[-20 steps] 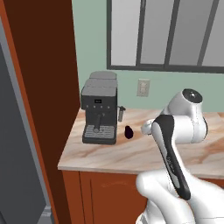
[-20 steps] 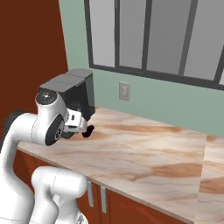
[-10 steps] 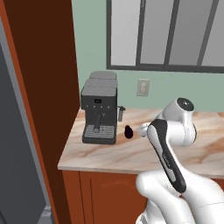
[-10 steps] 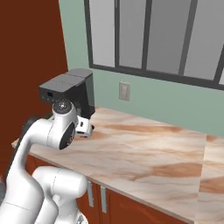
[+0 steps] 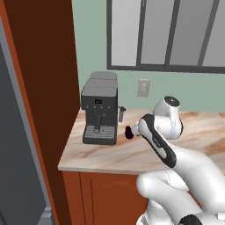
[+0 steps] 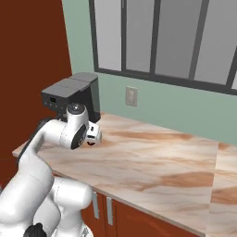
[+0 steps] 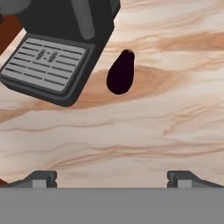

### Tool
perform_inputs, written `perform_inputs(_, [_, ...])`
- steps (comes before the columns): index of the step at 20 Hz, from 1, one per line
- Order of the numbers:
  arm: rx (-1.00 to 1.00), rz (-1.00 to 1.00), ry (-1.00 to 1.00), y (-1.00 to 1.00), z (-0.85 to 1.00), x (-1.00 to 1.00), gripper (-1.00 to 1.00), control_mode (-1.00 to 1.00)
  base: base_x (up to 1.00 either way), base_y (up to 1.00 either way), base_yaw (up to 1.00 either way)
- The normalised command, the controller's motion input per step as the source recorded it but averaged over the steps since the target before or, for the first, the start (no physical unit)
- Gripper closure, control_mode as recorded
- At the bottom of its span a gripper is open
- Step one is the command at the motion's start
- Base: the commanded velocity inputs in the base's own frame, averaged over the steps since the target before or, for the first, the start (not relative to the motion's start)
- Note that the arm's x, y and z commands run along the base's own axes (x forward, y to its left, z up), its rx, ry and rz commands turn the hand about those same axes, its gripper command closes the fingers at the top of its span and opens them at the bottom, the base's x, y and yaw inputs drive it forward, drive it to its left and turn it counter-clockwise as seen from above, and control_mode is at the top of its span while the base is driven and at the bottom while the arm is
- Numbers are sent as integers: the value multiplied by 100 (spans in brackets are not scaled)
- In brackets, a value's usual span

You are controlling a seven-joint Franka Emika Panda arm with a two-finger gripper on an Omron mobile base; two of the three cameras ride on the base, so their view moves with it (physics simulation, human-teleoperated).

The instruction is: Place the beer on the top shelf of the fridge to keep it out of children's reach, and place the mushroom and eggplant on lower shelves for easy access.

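One target, the eggplant (image 7: 120,73), is drawing nearer as the gripper (image 7: 111,179), fingers apart and empty, is dropping toward the counter (image 7: 144,127) beside the coffee machine (image 7: 57,48).

The eggplant (image 7: 120,73) lies on the counter (image 7: 144,131), out ahead of the gripper (image 7: 111,178). The coffee machine (image 7: 57,48) stands just beside the eggplant, ahead and left.
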Motion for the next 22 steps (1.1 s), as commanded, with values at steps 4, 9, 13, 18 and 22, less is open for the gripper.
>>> perform_inputs(4, [0,4,10,0,-23,53,-100,-100,0,0,0])
perform_inputs(9, [0,7,2,0,-35,43,-100,-100,0,0,0])
perform_inputs(13, [0,10,0,0,-43,34,-100,-100,0,0,0])
perform_inputs(18, [0,12,0,0,-44,25,-100,-100,0,0,0])
perform_inputs(22, [0,10,0,1,-31,29,-100,-100,0,0,0])
